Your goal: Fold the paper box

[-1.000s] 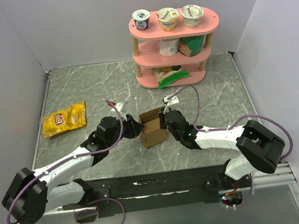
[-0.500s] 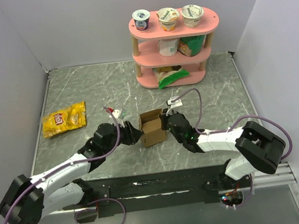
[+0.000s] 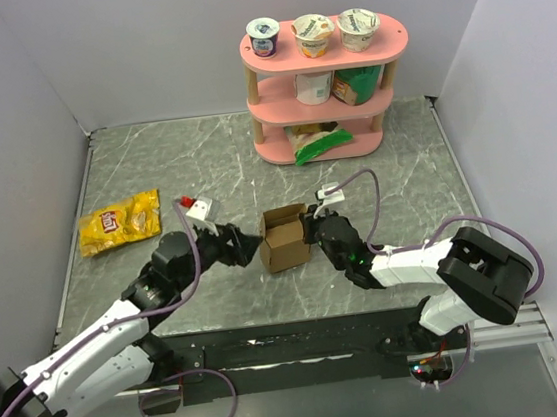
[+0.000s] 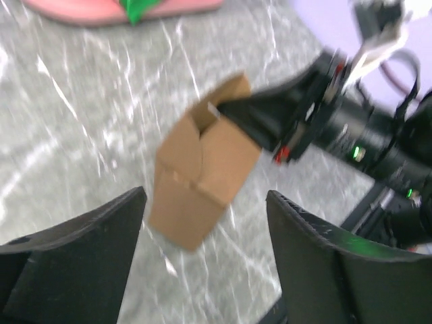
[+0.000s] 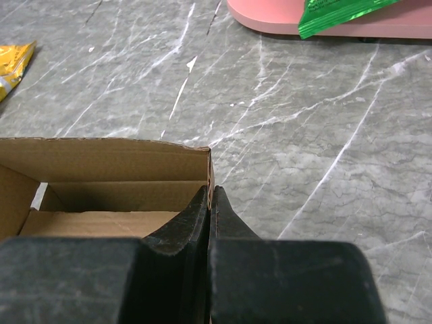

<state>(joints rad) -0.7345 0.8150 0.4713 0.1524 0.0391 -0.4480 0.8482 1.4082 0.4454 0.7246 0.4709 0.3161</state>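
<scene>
paper box (image 3: 284, 239): erected, open-topped, standing on the desk (image 3: 203, 167) about mid-width, well in front of the pink shelf (image 3: 326, 92). Roughly cubic, so no long axis worth quoting. The mouth faces up, and one flap stands at the far edge. Top not yet closed.

Key relation: the box sits between the two arms. Its right wall is taken by the right gripper (image 3: 311, 230). Its left face is presented to the left gripper (image 3: 247, 247).

Right jaws: closed. In the right wrist view the edge of the wall runs straight into the seam between the two fingers, so a pinch on that wall is judged, with one finger inside the box and one outside.

Left jaws: spread wide, nothing held. In the left wrist view the box is framed between the two fingers, ahead of the tips, and no contact is seen. From above the tips are just beside the left face, with a small gap.

Left arm pose: stretched low from its base, forearm run diagonally toward the box, jaws aimed rightward.

Right arm pose: elbow out to the right, forearm laid low and reaching left.

Nearer free arm for flap work is judged to be the left.

yellow snack bag (image 3: 119, 223): far left, well apart, not involved.
</scene>
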